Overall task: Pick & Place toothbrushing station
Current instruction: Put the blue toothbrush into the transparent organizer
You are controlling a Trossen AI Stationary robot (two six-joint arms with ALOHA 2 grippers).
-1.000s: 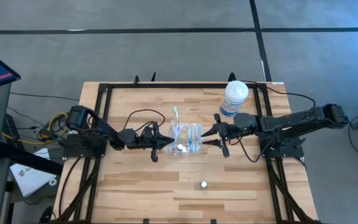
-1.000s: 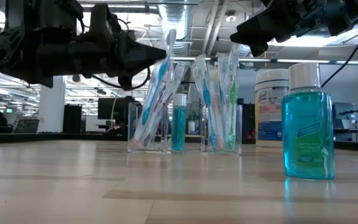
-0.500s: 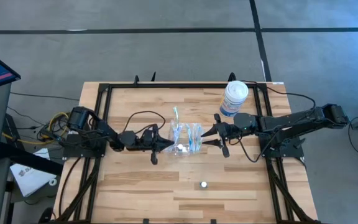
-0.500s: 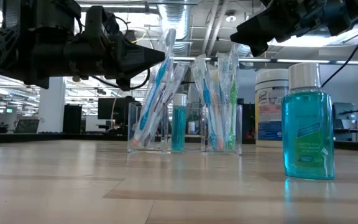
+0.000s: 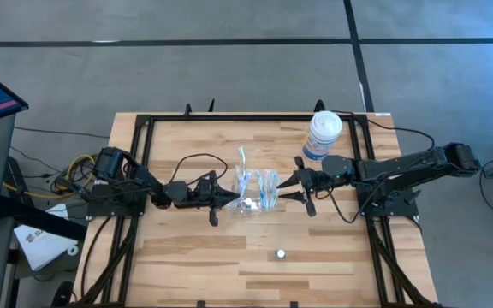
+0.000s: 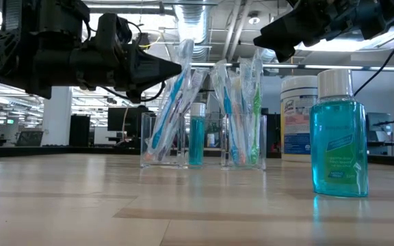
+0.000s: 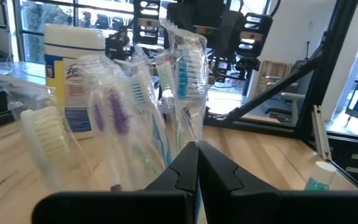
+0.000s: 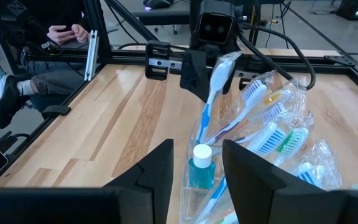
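The clear holder (image 5: 255, 193) of wrapped toothbrushes (image 8: 263, 127) looks light and tippy; left end effector (image 5: 232, 197) is clenched on a toothbrush in it, right end effector (image 5: 284, 186) released, best gripping its rigid wall

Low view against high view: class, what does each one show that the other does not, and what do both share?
Only the low view shows the teal liquid in the mouthwash bottle and the room behind. Only the high view shows the whole wooden table and a small white cap seen from above. Both show the toothbrushes in the clear holder, the white tub, the shut left gripper and the right gripper.
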